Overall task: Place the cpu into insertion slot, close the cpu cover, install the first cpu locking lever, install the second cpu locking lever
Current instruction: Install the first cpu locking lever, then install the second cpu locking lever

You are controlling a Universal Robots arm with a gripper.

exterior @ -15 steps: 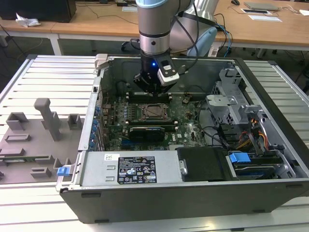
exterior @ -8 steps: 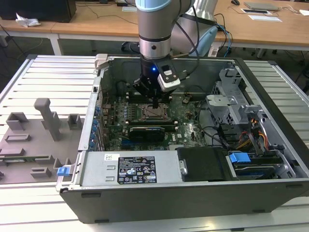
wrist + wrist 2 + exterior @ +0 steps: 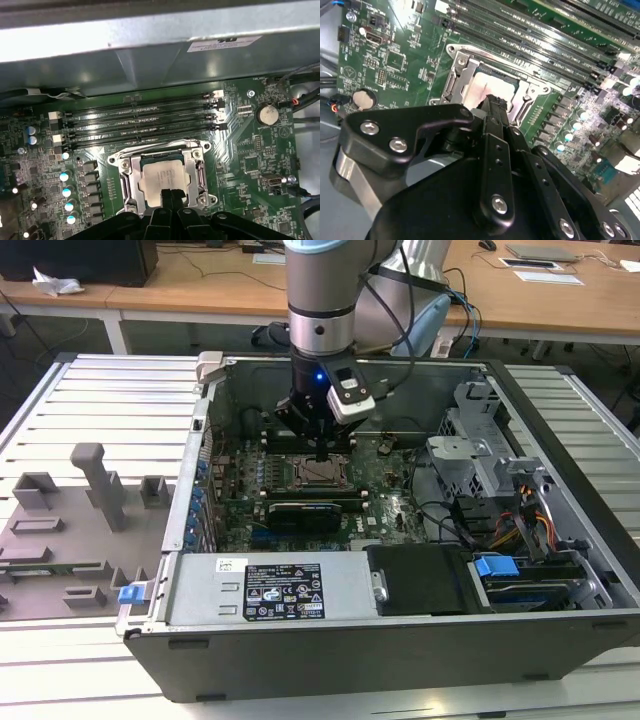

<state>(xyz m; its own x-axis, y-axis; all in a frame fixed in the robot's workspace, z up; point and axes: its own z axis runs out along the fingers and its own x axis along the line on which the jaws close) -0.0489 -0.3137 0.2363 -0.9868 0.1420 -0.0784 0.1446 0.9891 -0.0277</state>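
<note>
The cpu [image 3: 161, 176] lies flat in the insertion slot [image 3: 116, 161] on the green motherboard [image 3: 250, 160], its pale metal face up. The cpu cover [image 3: 131, 175] is a silvery frame lying down around it, with the chip showing through its window. A thin locking lever wire [image 3: 150, 146] runs along the socket's side toward the memory slots. My gripper [image 3: 170, 193] is shut, its black fingertips together just above the chip's edge and holding nothing. In the exterior view the gripper [image 3: 318, 448] hangs straight over the socket [image 3: 318, 472]. In the second wrist view the gripper [image 3: 493, 103] partly hides the cpu [image 3: 482, 87].
Long black memory slots [image 3: 140, 117] lie beside the socket, and the case wall [image 3: 150, 55] is behind them. A black expansion card [image 3: 315, 512], the power supply [image 3: 270, 590] and a drive cage [image 3: 480, 465] crowd the case. A grey fixture tray [image 3: 70, 530] lies outside, at the exterior view's left.
</note>
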